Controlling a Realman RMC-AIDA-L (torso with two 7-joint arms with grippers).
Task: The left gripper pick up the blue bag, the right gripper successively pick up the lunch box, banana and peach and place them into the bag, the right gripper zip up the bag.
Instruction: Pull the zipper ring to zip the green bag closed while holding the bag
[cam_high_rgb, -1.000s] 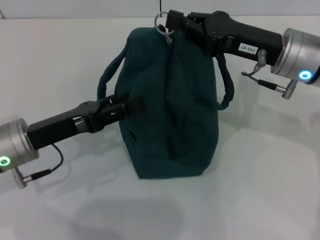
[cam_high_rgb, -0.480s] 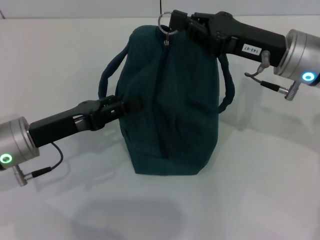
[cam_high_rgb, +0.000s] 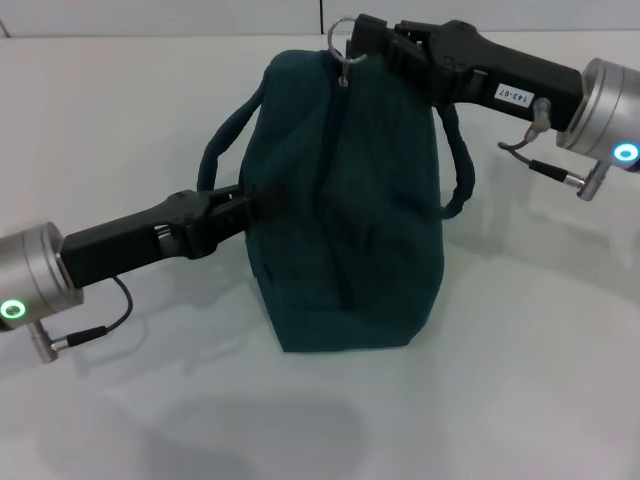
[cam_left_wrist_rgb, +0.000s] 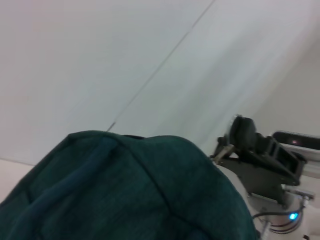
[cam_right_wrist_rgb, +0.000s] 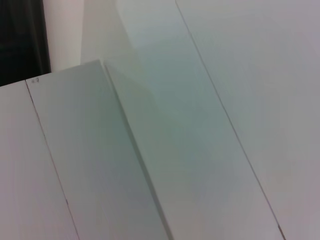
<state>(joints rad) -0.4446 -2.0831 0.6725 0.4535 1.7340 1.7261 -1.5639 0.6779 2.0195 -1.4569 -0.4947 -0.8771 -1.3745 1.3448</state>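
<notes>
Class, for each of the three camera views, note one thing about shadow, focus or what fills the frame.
Head view: the blue bag and both arms cast soft grey shadows on the white table. Left wrist view: bag fabric close up, slightly soft. Right wrist view: only pale panels and seams, no task items.

Left tool (cam_high_rgb: 247, 207) closing; right tool (cam_high_rgb: 358, 38) clamped, raised.

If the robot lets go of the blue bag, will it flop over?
Probably it sags a little: the blue bag is wrinkled soft cloth. It looks full and sits wide on the table, so it likely stays upright. Its handle already droops limply.
</notes>
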